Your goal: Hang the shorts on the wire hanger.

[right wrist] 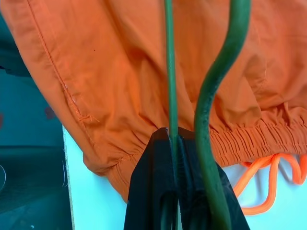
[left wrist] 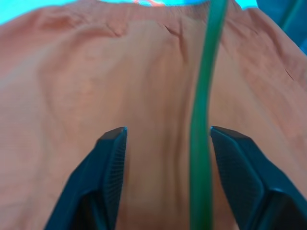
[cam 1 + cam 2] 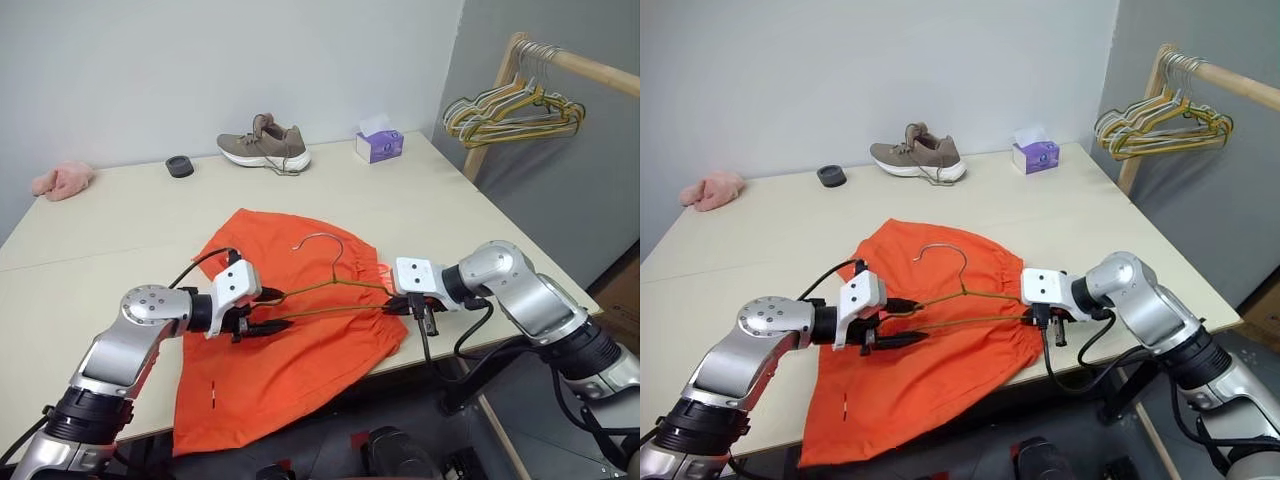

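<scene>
Orange fabric shorts [image 3: 285, 330] w/ a gathered elastic waistband lie flat at the near edge of the pale table [image 3: 120, 230], one leg hanging off the near side, waistband toward the right. Thin dark olive wire hanger [image 3: 330, 290] sits just above/on the shorts, hook pointing to the far side, its long bar running left-right between both arms. Right gripper [image 1: 173, 136] is clamped tight on one wire of the hanger at its right end, just by the waistband; a 2nd, thicker-looking wire passes beside the fingers, not pinched. Left gripper [image 2: 168, 134] has its fingers spread apart, wire running between them w/o contact on either pad, so it holds nothing; orange cloth lies right behind. Judgement: the step in hand looks like a handover of grip. The right arm holds the hanger while the left is freed to deal w/ the fabric. Shorts aren't on the hanger yet; nothing threaded thru or draped over the bar. Next move prob calls for the left to drop onto the cloth, pinch a leg or the waistband edge, and feed it over the bar while the right keeps the hanger steady. Risk: thin wire twisting in the pinch.
</scene>
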`<state>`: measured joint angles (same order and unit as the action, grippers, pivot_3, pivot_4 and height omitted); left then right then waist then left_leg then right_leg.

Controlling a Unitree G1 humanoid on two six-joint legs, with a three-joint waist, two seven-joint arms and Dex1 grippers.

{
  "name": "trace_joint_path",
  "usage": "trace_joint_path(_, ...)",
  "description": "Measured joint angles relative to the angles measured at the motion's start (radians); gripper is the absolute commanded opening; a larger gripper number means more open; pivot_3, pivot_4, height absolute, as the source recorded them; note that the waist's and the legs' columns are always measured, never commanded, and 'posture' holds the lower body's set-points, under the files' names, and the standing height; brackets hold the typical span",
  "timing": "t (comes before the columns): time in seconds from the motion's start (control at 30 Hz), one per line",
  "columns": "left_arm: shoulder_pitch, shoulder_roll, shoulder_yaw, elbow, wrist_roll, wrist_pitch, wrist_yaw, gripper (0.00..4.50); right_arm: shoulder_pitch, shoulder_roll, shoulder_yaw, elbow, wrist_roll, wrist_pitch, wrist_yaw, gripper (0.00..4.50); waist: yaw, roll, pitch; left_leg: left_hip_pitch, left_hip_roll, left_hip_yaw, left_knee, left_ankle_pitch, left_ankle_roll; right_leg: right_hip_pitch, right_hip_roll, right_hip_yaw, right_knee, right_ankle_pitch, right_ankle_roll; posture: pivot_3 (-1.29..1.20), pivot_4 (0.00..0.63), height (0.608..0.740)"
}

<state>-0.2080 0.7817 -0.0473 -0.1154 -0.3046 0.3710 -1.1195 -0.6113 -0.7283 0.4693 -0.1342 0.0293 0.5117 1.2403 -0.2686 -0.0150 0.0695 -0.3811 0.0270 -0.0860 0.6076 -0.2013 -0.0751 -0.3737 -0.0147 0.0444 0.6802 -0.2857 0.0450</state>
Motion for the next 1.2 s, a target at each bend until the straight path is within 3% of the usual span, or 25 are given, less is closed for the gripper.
trace_joint_path(0.3,0.015,-0.066,0.206,0.055,-0.118,0.09,0.158,2.79,0.115,-0.102,-0.17,-0.002,0.067,0.101,-0.04,0.0,0.007,-0.001,0.0,0.0,0.0,0.0,0.0,0.0,0.0,0.0,0.0,0.0,0.0,0.0,0.0,-0.22,0.0,0.74)
trace_joint_path(0.53,0.184,-0.087,0.218,0.04,-0.128,0.046,0.144,2.79,0.365,-0.135,-0.382,-0.081,0.196,0.328,-0.117,0.0,0.005,-0.002,0.0,-0.001,0.0,0.001,0.0,-0.002,-0.002,0.0,0.0,0.001,-0.001,-0.002,-0.002,-0.25,0.013,0.74)
trace_joint_path(0.77,0.25,-0.096,0.194,-0.076,-0.142,-0.025,0.079,2.79,0.448,-0.132,-0.587,-0.098,0.313,0.548,-0.222,0.0,-0.005,-0.005,0.003,0.002,0.0,0.001,0.001,-0.002,-0.001,0.002,-0.001,0.0,0.0,-0.005,-0.007,-0.26,0.023,0.74)
trace_joint_path(1.2,0.198,-0.1,0.144,-0.083,-0.136,-0.042,0.104,2.79,0.438,-0.102,-0.583,-0.109,0.446,0.75,-0.323,0.0,-0.023,-0.006,0.004,0.0,0.0,0.003,0.0,-0.004,0.002,0.0,-0.001,0.001,-0.001,-0.006,-0.009,-0.24,0.027,0.74)
